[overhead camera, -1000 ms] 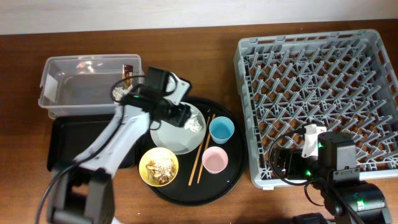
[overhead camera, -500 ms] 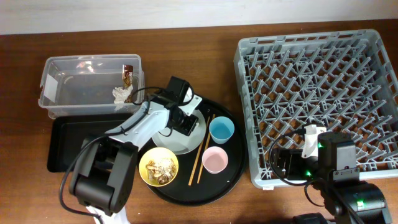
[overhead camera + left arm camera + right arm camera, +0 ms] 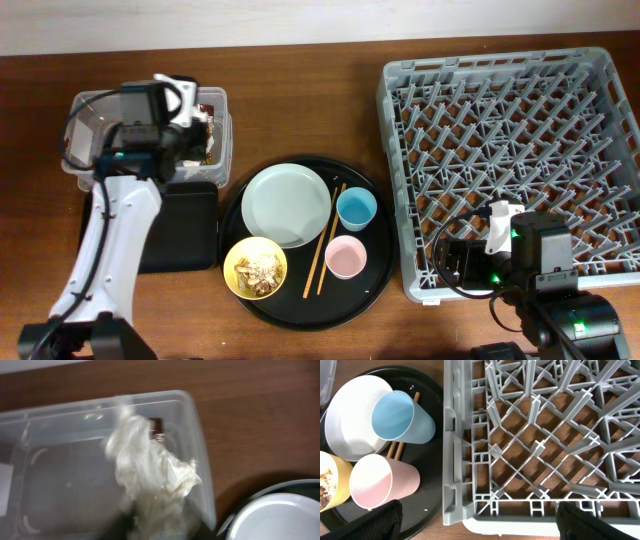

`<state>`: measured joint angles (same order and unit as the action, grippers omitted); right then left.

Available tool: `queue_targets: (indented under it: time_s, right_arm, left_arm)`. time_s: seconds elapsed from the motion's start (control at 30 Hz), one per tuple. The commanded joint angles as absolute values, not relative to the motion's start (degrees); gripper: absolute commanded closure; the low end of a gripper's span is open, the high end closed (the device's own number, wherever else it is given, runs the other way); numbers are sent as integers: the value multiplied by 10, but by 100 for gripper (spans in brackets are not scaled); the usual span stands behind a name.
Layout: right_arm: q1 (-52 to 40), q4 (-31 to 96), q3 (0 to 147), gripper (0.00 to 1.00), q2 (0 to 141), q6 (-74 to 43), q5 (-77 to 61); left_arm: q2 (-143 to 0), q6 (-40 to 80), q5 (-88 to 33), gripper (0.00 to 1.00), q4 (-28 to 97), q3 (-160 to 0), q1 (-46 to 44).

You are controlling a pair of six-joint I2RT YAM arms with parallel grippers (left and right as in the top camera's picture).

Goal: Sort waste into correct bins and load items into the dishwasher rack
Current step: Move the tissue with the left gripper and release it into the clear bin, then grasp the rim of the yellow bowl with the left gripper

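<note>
My left gripper (image 3: 198,135) is opening on a crumpled white tissue (image 3: 150,470) and letting it go over the right end of the clear tub (image 3: 100,150), above the brown-and-gold wrapper (image 3: 157,427) lying inside. The grey-green plate (image 3: 288,205) is bare. The yellow bowl (image 3: 255,267) holds crumbly leftovers. The blue cup (image 3: 356,208), the pink cup (image 3: 345,257) and the chopsticks (image 3: 325,240) lie beside the plate. My right gripper (image 3: 477,520) is open and empty over the near left corner of the dishwasher rack (image 3: 510,160).
The dishes sit on a round black tray (image 3: 375,280). The shallow black rectangular tray (image 3: 180,235) lies in front of the tub, partly under my left arm. The rack also shows in the right wrist view (image 3: 545,435), beside the blue cup (image 3: 400,417) and the pink cup (image 3: 382,485).
My left arm has swung from the plate to the clear tub, carrying the tissue off the plate. The right arm has not moved.
</note>
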<state>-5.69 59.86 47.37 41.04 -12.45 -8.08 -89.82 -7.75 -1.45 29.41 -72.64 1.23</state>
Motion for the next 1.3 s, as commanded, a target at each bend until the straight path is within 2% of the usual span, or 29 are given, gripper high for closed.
queue_targets:
  time_s: [0.0, 0.1, 0.17, 0.3, 0.4, 0.57, 0.7, 0.8, 0.97, 1.0, 1.03, 1.07, 1.27]
  right_arm:
    - [-60, 598, 482, 1, 408, -125, -84]
    - [-60, 599, 482, 1, 408, -125, -84]
    - [-60, 599, 482, 1, 408, -125, -84]
    - [-60, 599, 482, 1, 408, -125, -84]
    - [-60, 599, 482, 1, 408, -125, -84]
    - [-60, 607, 482, 1, 408, -125, -84]
    - [-60, 607, 482, 1, 408, -125, -84]
    - [-60, 608, 482, 1, 408, -125, -84]
    - [-60, 607, 482, 1, 408, -125, -84]
    - [-60, 607, 482, 1, 408, -125, -84]
    - [-60, 608, 482, 1, 408, -125, -84]
    - [-60, 607, 482, 1, 408, -125, -84]
    - [-60, 607, 482, 1, 408, -125, -84]
  left_arm:
    - [-919, -80, -13, 36, 294, -729, 40]
    - [-903, -69, -33, 34, 309, -729, 36]
    - [-882, -10, -62, 35, 365, -729, 26]
    - [-872, 13, -186, 35, 544, -727, -50]
    - [-872, 49, -184, 35, 606, -705, -131]
    - [-872, 185, -139, 35, 594, -624, -252]
    - [-872, 202, -100, 38, 508, -555, -297]
    - [-872, 202, -88, 48, 463, -519, -306]
    - [-872, 201, -63, 52, 426, -479, -306]
    - [-872, 201, -62, 56, 418, -476, -306]
    - [-872, 201, -62, 64, 409, -476, -306]
    - [-872, 201, -62, 66, 407, -476, -306]
    - [-872, 201, -46, 68, 407, -476, -307]
